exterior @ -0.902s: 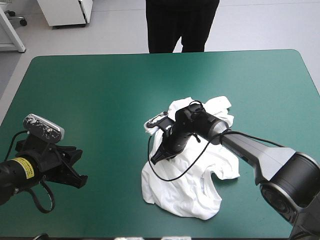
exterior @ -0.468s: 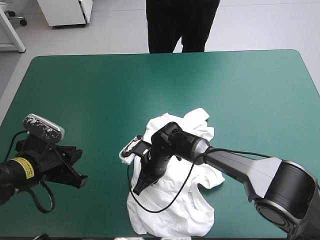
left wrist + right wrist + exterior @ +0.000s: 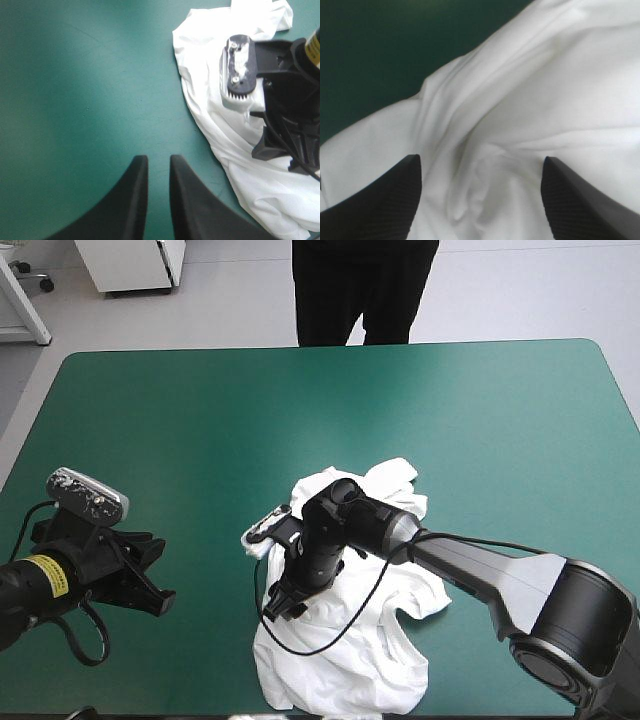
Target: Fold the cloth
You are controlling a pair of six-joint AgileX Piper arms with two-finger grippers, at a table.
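Right jaws are hanging open over the T-shirt, left jaws sitting slightly open well clear.
It's lying crumpled on the tabletop; right is probably seeking an edge to pinch.

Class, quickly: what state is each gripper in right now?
Left gripper: slightly open, holding nothing.
Right gripper: open over the T-shirt, gripping nothing.

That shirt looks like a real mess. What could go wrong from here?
The right gripper stands open over thick folds of the crumpled T-shirt, so it may pinch several layers at once. The heap also lies close to the table's near edge; a pull that way could drag it off.
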